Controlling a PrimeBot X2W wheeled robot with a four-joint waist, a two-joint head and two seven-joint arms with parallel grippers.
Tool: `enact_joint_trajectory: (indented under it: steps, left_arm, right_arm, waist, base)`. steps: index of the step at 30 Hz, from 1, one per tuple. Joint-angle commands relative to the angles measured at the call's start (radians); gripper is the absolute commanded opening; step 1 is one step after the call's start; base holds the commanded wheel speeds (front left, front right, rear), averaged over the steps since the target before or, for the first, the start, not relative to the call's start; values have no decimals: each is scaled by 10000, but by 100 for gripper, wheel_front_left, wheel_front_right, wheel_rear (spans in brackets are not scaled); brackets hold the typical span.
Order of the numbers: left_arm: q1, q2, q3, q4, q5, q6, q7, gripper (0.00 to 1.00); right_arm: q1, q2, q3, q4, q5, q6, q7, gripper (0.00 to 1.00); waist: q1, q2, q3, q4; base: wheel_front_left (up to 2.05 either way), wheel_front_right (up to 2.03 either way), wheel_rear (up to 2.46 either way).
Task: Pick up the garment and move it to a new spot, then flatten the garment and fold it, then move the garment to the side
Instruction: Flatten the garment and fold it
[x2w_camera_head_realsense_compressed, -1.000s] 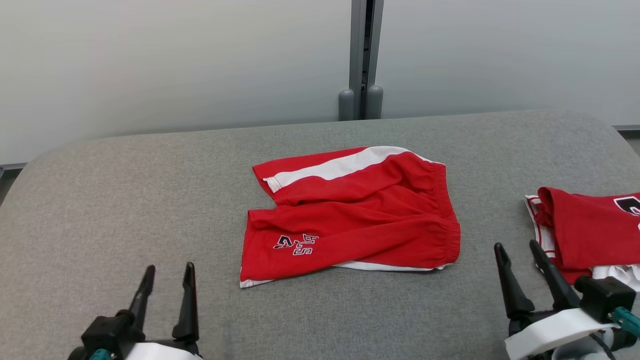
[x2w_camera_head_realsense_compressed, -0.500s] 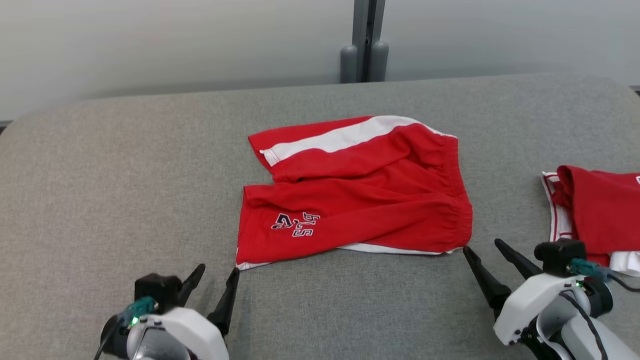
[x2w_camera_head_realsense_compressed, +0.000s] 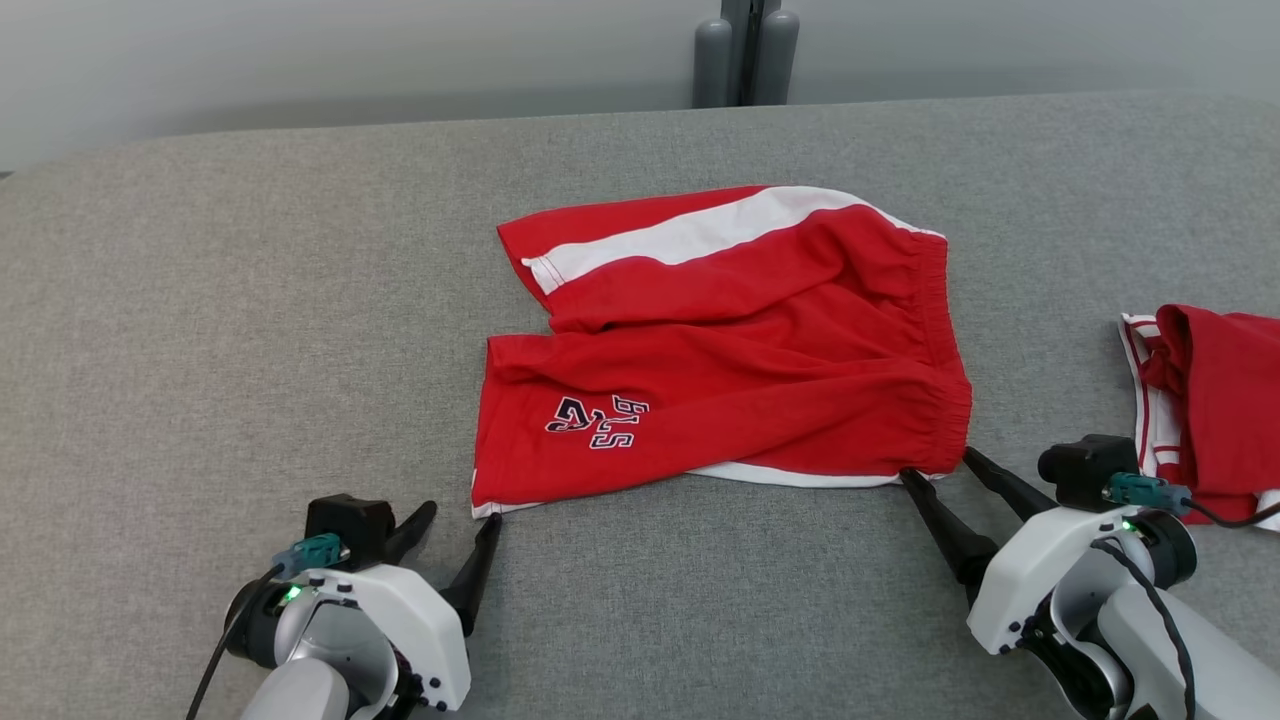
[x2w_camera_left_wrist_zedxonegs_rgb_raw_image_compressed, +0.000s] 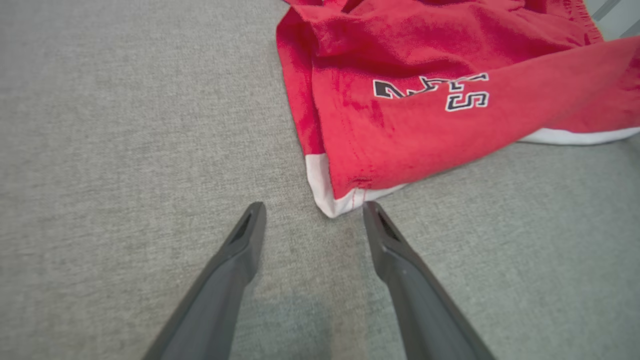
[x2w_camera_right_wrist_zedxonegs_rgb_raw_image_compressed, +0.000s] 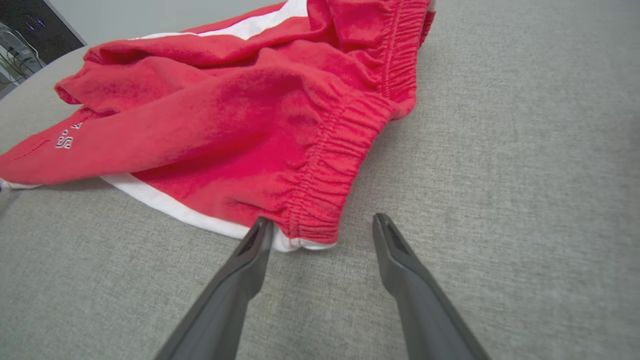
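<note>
Black-fingered and spread wide, the left gripper sits just short of the near-left hem corner of the red shorts, which lie lengthwise left to right on grey upholstery; the right gripper, equally wide, straddles their near waistband corner.

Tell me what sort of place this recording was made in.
Likely an indoor test room set up for laundry folding: a grey cloth-covered table, plain pale wall panels with a grey post behind it, and red shorts laid out, a second red garment nearby.
</note>
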Motion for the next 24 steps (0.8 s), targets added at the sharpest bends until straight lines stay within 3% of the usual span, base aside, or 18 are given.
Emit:
enact_joint_trajectory:
  steps: [1,9,12,14,15,16,17,19,20,24]
  left_arm:
    - [-189,32,-32,49,-70,-31,14,100]
    - [-679,-15,-563,657,-196,-72,-173,98]
    - [-801,-16,-709,804,-239,-84,-232,47]
    - [-827,3,-784,865,-304,-87,-267,31]
    - [-858,15,-807,877,-343,-88,-319,25]
    - [-889,29,-829,896,-345,-80,-348,0]
    - [-916,40,-857,915,-378,-72,-377,0]
    - [-961,62,-913,948,-419,-75,-423,0]
    - [-979,72,-940,955,-459,-77,-447,0]
    - [-935,101,-1062,959,-588,-81,-527,0]
  right_arm:
    - [-91,-82,29,58,73,2,-113,100]
    - [-538,-58,868,431,568,2,-502,100]
    - [-672,-58,1140,552,735,2,-642,100]
    - [-727,-64,1294,627,862,2,-737,100]
    - [-745,-63,1382,661,929,2,-758,89]
    - [-773,-58,1470,688,994,2,-805,72]
    - [-810,-55,1541,707,1065,2,-822,46]
    - [-890,-64,1693,754,1166,2,-898,20]
    - [-926,-73,1773,761,1232,2,-935,0]
    - [-995,-143,2043,792,1439,2,-1117,0]
  waist:
    - [0,0,26,-7]
    - [0,0,143,-52]
    - [0,0,148,-58]
    - [0,0,145,-45]
    - [0,0,140,-35]
    - [0,0,132,-24]
    - [0,0,124,-15]
    - [0,0,104,-3]
    - [0,0,93,1]
    - [0,0,-44,3]
  base:
    - [0,0,0]
    - [0,0,0]
    - [0,0,0]
    - [0,0,0]
    - [0,0,0]
    - [0,0,0]
    - [0,0,0]
    - [0,0,0]
    - [0,0,0]
    - [0,0,0]
